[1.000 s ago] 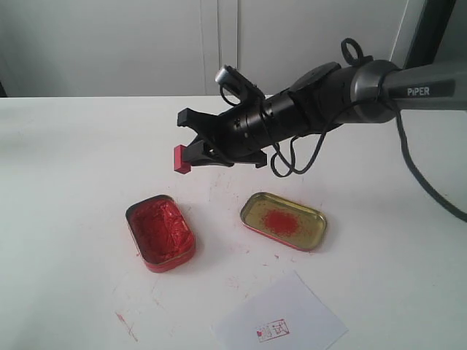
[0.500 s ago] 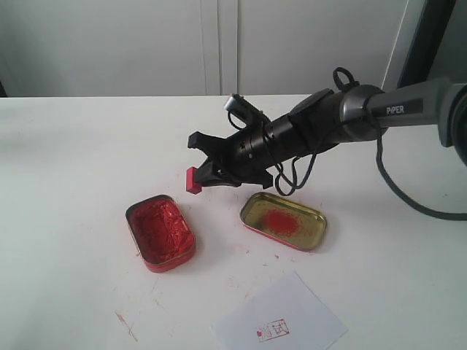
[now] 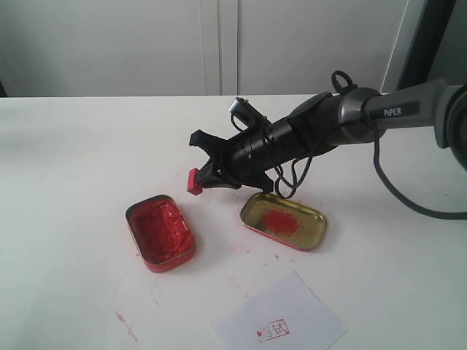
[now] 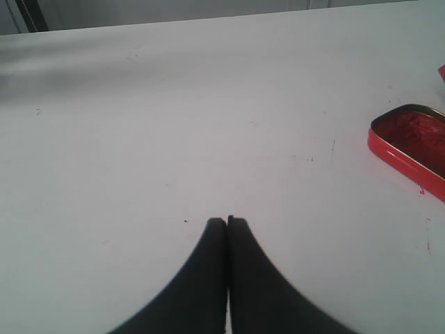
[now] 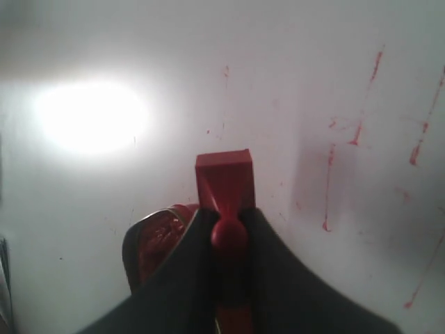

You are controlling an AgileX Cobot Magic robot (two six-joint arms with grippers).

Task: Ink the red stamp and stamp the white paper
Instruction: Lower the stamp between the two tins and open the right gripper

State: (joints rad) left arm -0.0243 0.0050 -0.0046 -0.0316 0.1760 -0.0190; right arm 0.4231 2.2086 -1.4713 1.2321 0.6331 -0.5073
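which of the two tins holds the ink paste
The red tin on the exterior view's left, packed full of red paste. The gold lid beside it has only a central red smear.

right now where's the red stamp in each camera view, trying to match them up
exterior view: red stamp left of centre, just above the ink tin in the picture.
left wrist view: not clearly in it; a red sliver at the picture's edge past the ink tin may be it.
right wrist view: centre, knob clamped in the right end effector, ink tin beside it.
shared landmark: the ink tin.
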